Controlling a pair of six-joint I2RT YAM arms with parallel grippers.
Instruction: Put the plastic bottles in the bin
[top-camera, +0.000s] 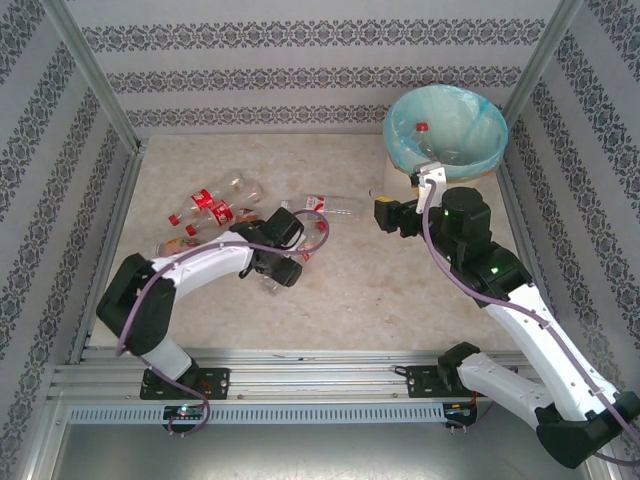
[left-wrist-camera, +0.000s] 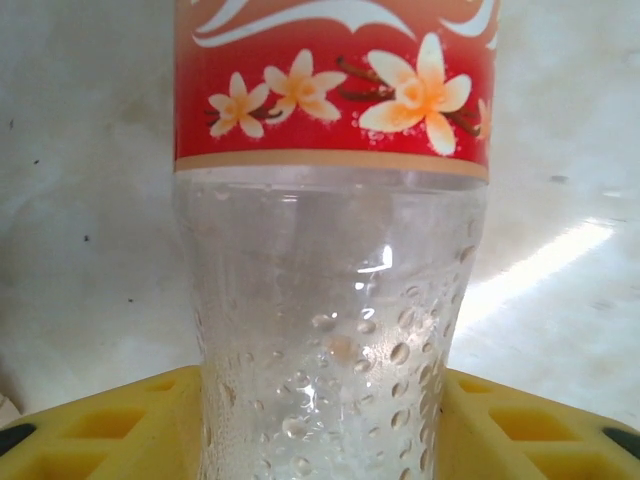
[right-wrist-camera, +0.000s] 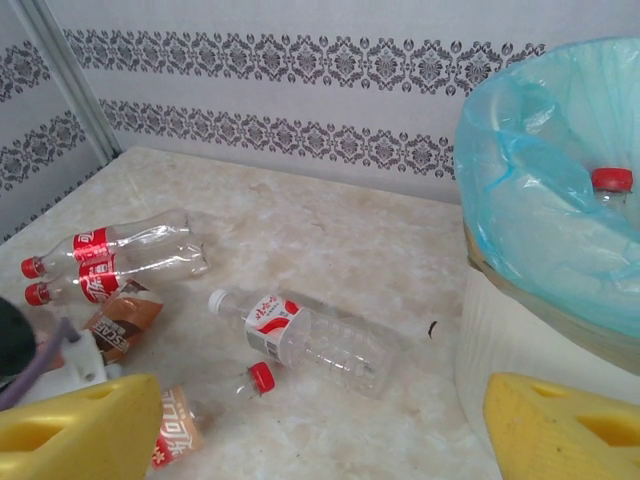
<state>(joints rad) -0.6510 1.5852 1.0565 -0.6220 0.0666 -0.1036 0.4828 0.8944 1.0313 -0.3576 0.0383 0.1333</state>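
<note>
The left end effector (left-wrist-camera: 322, 435) was found low over the bench (top-camera: 340, 290), left of centre, with a flower-labelled bottle (left-wrist-camera: 330, 90) set between its yellow fingers (left-wrist-camera: 100, 425). The fingers sat narrow, close against both sides of the clear body (droplets clung to the inside of the plastic), but whether they clamped it firmly could not be told. The right end effector (right-wrist-camera: 320, 420) hung just beside the bin (top-camera: 390, 135), on its near left side, its jaws spread wide with nothing between them. The bin stood at the far right corner of the bench, a turquoise liner (right-wrist-camera: 520, 200) folded over its rim. One red-capped bottle (right-wrist-camera: 612, 182) lay inside it, against the liner. Another clear bottle lay in the bin beside that one; the rest were on the bench. Two red-labelled bottles (right-wrist-camera: 110, 255) lay side by side toward the far left, caps pointing left. A brown-labelled bottle (right-wrist-camera: 125, 325) lay just beside them on the near side. A white-capped bottle (right-wrist-camera: 310, 340) lay on its side near the middle, between that group and the bin, touching neither.
</note>
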